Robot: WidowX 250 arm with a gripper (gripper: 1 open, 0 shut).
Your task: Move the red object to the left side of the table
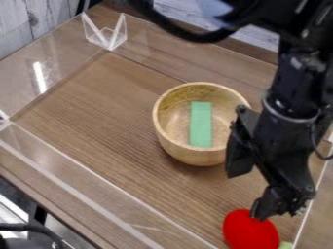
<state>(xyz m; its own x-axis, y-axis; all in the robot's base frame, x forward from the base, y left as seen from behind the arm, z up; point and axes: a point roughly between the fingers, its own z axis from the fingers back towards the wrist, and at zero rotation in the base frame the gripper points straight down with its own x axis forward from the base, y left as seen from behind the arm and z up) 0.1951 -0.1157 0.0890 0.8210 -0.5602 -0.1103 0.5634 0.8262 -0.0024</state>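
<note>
The red object [251, 231], a small matte red toy, lies on the wood-grain table [104, 117] at the bottom right, close to the clear wall. My black gripper [258, 189] hangs just above and slightly behind it, pointing down. Its fingers [239, 161] stand spread apart with nothing between them. The lower fingertip reaches close to the toy's top; whether it touches I cannot tell.
A wooden bowl [174, 133] with a flat green block [202, 124] inside stands mid-table, just left of the gripper. Low clear acrylic walls [53, 160] edge the table. A clear folded piece [104, 33] sits at the far corner.
</note>
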